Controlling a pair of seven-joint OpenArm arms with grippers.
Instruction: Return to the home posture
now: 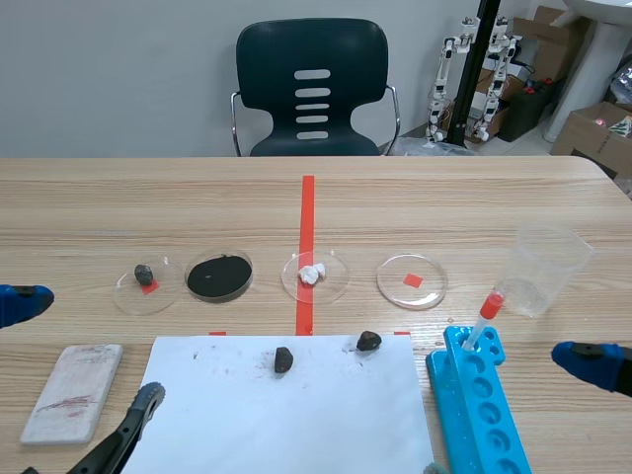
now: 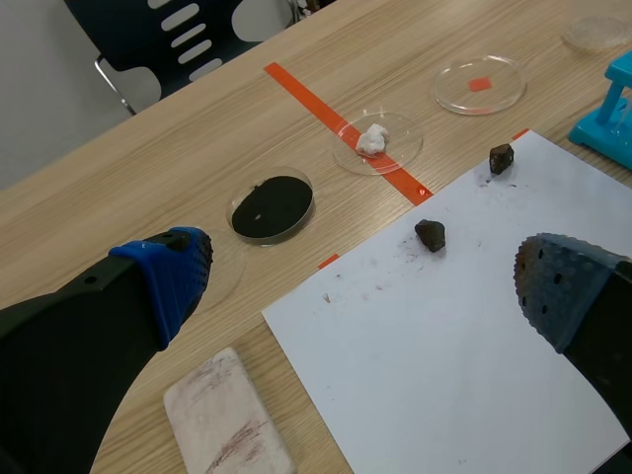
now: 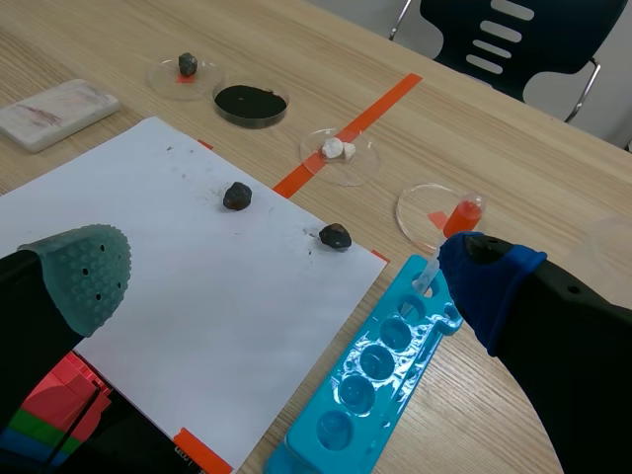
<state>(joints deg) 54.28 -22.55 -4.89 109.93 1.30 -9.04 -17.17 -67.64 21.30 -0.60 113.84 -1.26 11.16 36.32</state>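
My left gripper [image 2: 365, 281] is open and holds nothing. It hangs over the table's near left, above the corner of a white paper sheet [image 2: 454, 365]. One of its blue pads [image 1: 22, 301] shows at the scene's left edge. My right gripper [image 3: 286, 272] is also open and empty, over the sheet's right side and a blue tube rack [image 3: 380, 370]. Its blue fingertip [image 1: 585, 358] shows at the scene's right. Two dark stones [image 1: 283, 359] [image 1: 368, 341] lie on the sheet.
A row of petri dishes stands beyond the sheet: one with a stone [image 1: 144, 274], one with black powder [image 1: 219, 277], one with white lumps [image 1: 313, 273], one bare [image 1: 427, 292]. A clear beaker [image 1: 545, 265], a red-capped tube [image 1: 488, 310] and a white tile [image 1: 74, 391] are nearby.
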